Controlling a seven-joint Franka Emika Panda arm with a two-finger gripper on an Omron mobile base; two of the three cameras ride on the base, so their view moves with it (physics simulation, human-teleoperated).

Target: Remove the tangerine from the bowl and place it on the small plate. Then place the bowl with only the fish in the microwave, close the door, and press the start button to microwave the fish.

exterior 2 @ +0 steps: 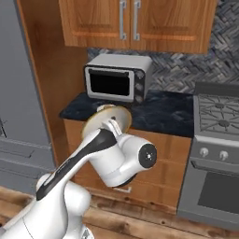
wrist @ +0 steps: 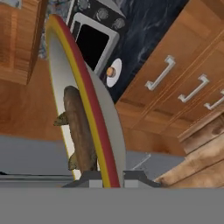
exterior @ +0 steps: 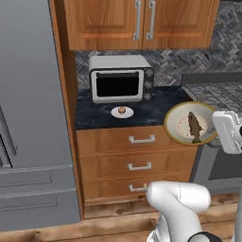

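Claw [wrist: 103, 179] clamped tight on the bowl [exterior: 177, 124] rim, centre right, carrying the fish [exterior: 194, 126] microwave-bound; tangerine [exterior: 122, 110] already sits on the small plate [exterior: 115, 113], mid-surface.

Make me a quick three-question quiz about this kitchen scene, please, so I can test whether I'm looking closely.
1. True or false: the tangerine sits on the small plate.
2. What lies in the bowl? A) a spoon B) a fish C) an egg
3. Fill in: the gripper is shut on the bowl's ____.

Key: 1 true; 2 B; 3 rim. The plate rests on the dark counter before the toaster oven, and the bowl is held in the air, off the counter.
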